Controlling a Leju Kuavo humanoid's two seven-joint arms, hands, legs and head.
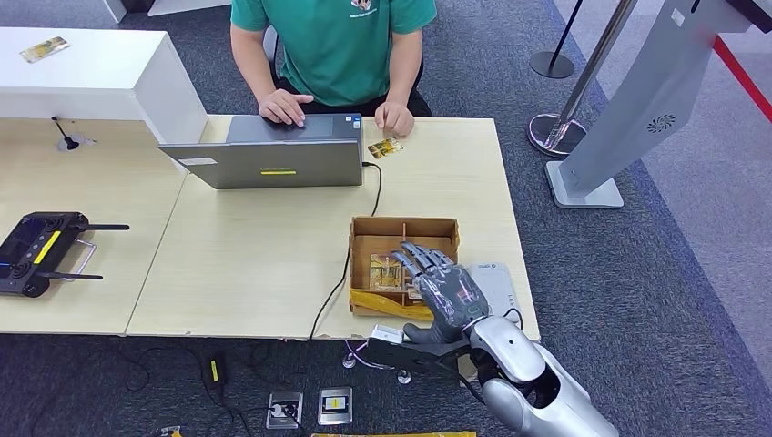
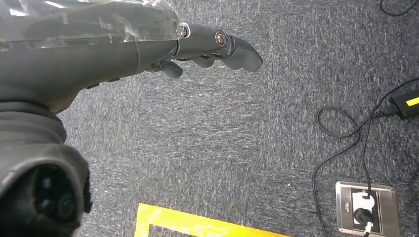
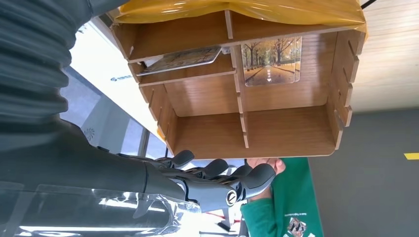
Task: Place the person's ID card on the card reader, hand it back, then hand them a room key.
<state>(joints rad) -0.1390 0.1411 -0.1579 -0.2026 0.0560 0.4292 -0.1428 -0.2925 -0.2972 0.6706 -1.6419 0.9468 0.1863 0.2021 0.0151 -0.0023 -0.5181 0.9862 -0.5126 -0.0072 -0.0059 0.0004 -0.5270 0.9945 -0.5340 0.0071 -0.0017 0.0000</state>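
Right hand (image 1: 444,289) hovered over the open brown wooden divided box (image 1: 364,233) near the table's front right corner, fingers (image 3: 257,177) extended, slightly apart, holding nothing. Box sat on the light wood-grain table (image 1: 246,264), with yellow tape across its front wall. In the right wrist view, two compartments each held tree-printed key cards (image 3: 271,61); the other compartments showed bare wood. A flat white card reader (image 1: 497,284) lay just beside the box, at the table's right edge, partly hidden by the hand.

The small gold-patterned ID card (image 1: 385,147) lay flat near the table's far edge, just beside the fingertips of the seated person in a green shirt (image 1: 332,41). That person's other hand rested on the grey open laptop (image 1: 273,155). A black cable ran from the laptop to the front edge.

Left hand (image 2: 197,47) hung above grey carpet, fingers extended, empty.

A black handheld controller with antennas (image 1: 41,252) lay on the adjoining table at its left edge.
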